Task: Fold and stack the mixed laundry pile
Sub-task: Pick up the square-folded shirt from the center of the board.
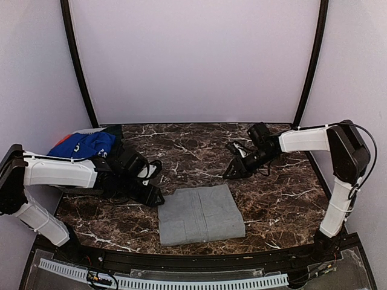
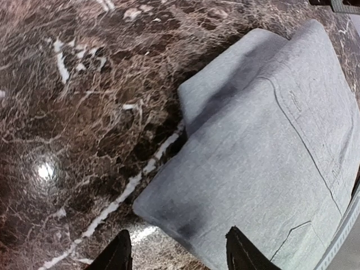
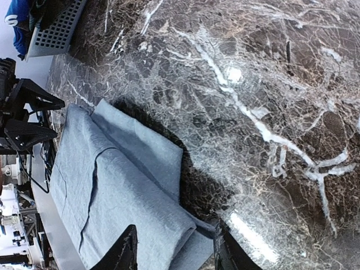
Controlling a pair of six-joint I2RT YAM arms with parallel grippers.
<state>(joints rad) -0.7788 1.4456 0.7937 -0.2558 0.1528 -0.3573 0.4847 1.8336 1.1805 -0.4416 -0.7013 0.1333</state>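
Note:
A grey shirt lies folded into a flat rectangle on the marble table, front centre. My left gripper is open and empty just off the shirt's far left corner; in the left wrist view its fingertips straddle that corner of the shirt. My right gripper is open and empty, just beyond the shirt's far right corner; the right wrist view shows the shirt between its fingertips. The royal-blue T-shirt with white print, a bit of red-orange cloth and dark cloth lie piled at the far left.
The pile sits in a small grey basket at the table's left edge. The table is dark marble with white veins. White walls and black corner poles close the back and sides. A perforated rail runs along the front.

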